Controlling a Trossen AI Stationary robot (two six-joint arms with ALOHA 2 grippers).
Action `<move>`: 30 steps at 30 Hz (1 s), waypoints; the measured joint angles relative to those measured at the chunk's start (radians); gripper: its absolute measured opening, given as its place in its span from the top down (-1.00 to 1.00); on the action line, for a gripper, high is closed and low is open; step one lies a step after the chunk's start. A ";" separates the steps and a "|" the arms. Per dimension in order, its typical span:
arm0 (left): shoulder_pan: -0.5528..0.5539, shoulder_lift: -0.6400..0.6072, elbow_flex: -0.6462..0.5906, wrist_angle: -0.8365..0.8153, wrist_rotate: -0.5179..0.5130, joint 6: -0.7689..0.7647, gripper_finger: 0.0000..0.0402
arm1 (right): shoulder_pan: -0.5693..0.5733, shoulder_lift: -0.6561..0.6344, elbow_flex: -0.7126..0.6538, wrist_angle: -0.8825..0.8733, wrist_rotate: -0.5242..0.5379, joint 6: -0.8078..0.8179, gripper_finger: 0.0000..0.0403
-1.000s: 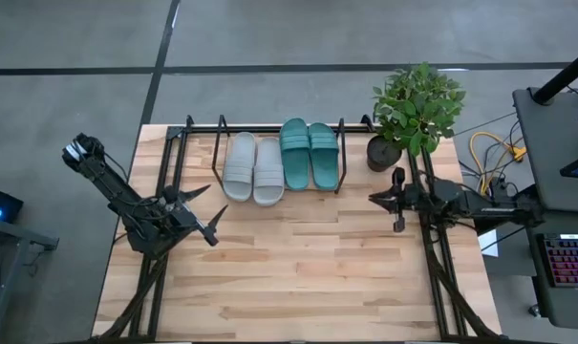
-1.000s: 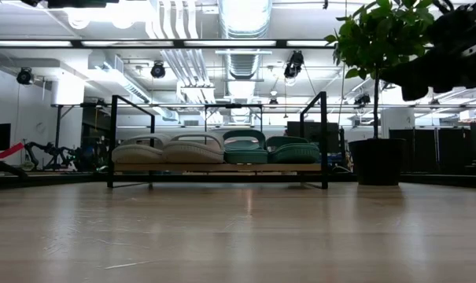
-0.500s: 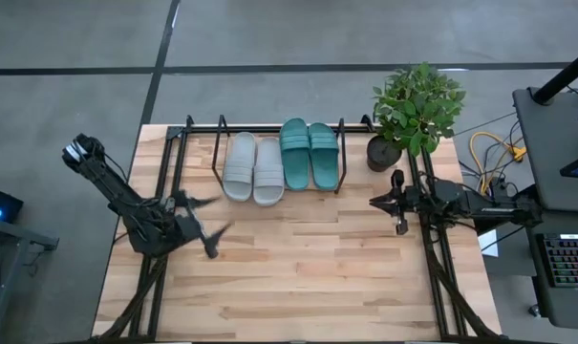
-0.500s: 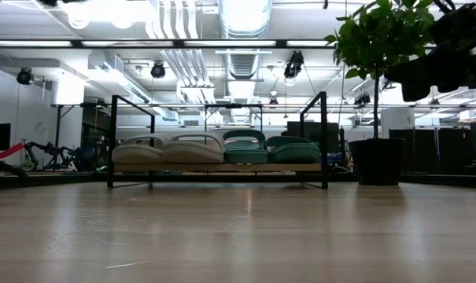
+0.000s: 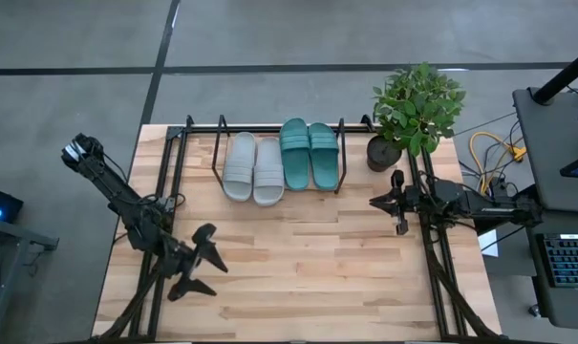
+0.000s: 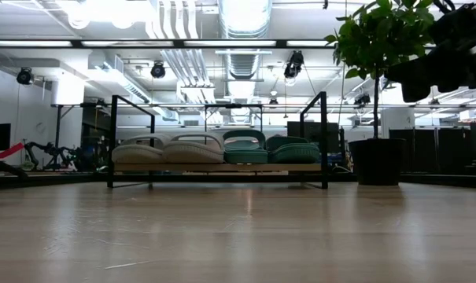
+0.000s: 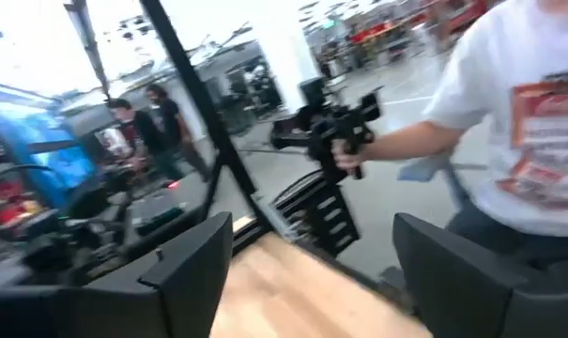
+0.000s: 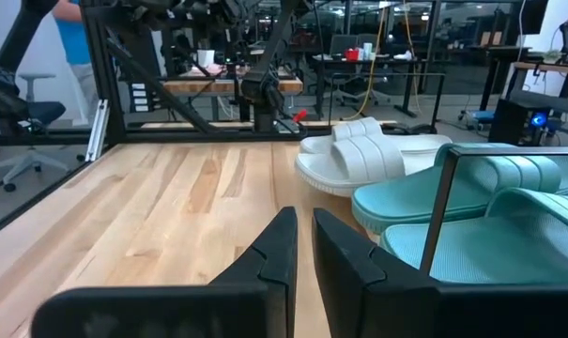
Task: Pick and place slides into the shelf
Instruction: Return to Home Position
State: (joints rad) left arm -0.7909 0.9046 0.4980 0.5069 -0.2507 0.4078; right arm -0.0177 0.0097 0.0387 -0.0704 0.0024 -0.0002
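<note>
Slides (image 5: 267, 172): all four sit side by side on shelf (image 5: 269, 127). Left gripper (image 5: 210, 260) spread wide, empty, above the table's left side. Right gripper (image 5: 374, 201) nearly closed, empty, near potted plant (image 5: 415, 110). A careless swing could clip pot or shelf.

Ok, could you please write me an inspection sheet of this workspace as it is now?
Surface: wooden table, nothing spilled seen.
Job's things: two grey slides and two green slides side by side on the shelf; none on the table.
Clutter: potted plant at the shelf's right end.
Grippers: left gripper open, empty, over the table's left side, away from the shelf; right gripper fingers close together, empty, at the right edge.
Cables: yellow cables off the table, right.
Surroundings: person in white shirt in the left wrist view; keyboard at right.
</note>
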 joint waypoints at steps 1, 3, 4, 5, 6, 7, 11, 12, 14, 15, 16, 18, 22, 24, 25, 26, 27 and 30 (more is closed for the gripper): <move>0.000 -0.001 0.000 0.000 -0.021 0.015 -0.34 | 0.000 0.000 0.000 0.000 0.000 0.000 0.86; 0.000 0.000 0.000 -0.011 -0.047 0.023 -0.17 | 0.000 0.001 0.000 0.000 0.000 0.000 0.86; 0.001 0.003 0.000 -0.026 -0.047 0.022 -0.07 | 0.000 0.004 0.000 0.001 0.000 0.000 0.86; 0.003 0.005 0.000 -0.041 -0.047 0.022 0.04 | 0.000 0.006 0.000 0.001 0.000 0.000 0.86; 0.004 0.004 -0.002 -0.051 -0.047 0.022 0.16 | 0.000 0.010 0.000 0.000 0.000 0.000 0.86; 0.004 0.000 -0.002 -0.053 -0.048 0.022 0.29 | 0.000 0.015 0.000 0.002 0.000 0.000 0.86; 0.017 -0.031 -0.002 -0.069 -0.050 0.048 0.82 | 0.000 0.038 0.000 0.001 0.000 0.006 0.86; 0.029 -0.043 -0.005 -0.077 -0.051 0.066 0.91 | 0.000 0.043 0.000 0.001 0.000 0.014 0.86; 0.067 -0.073 -0.009 -0.078 -0.059 0.074 0.95 | 0.000 0.054 0.000 0.001 0.000 0.027 0.86; 0.092 -0.093 -0.009 -0.080 -0.060 0.074 0.94 | 0.000 0.059 0.000 0.001 0.000 0.027 0.86; 0.123 -0.113 -0.009 -0.088 -0.062 0.073 0.94 | 0.000 0.062 0.000 0.001 0.000 0.027 0.86; 0.187 -0.159 -0.009 -0.138 -0.063 0.070 0.96 | 0.000 0.066 0.000 0.001 0.005 0.027 0.86; 0.281 -0.277 -0.008 -0.264 -0.064 0.044 0.99 | 0.000 0.066 -0.002 0.009 0.025 0.026 0.86; 0.296 -0.347 -0.009 -0.306 -0.063 0.045 1.00 | 0.000 0.066 -0.002 0.009 0.025 0.026 0.86; 0.296 -0.382 -0.010 -0.325 -0.064 0.046 1.00 | 0.000 0.066 -0.002 0.009 0.025 0.026 0.86; 0.296 -0.412 -0.010 -0.351 -0.064 0.053 1.00 | 0.000 0.066 -0.002 0.009 0.025 0.026 0.86; 0.296 -0.439 -0.011 -0.384 -0.066 0.064 1.00 | 0.000 0.066 -0.002 0.009 0.024 0.026 0.86; 0.296 -0.525 -0.021 -0.473 -0.081 0.073 1.00 | 0.000 0.066 -0.002 0.009 0.024 0.026 0.86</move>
State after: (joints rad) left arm -0.4946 0.3795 0.4766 0.0340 -0.3320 0.4810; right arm -0.0177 0.0757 0.0368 -0.0616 0.0269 0.0257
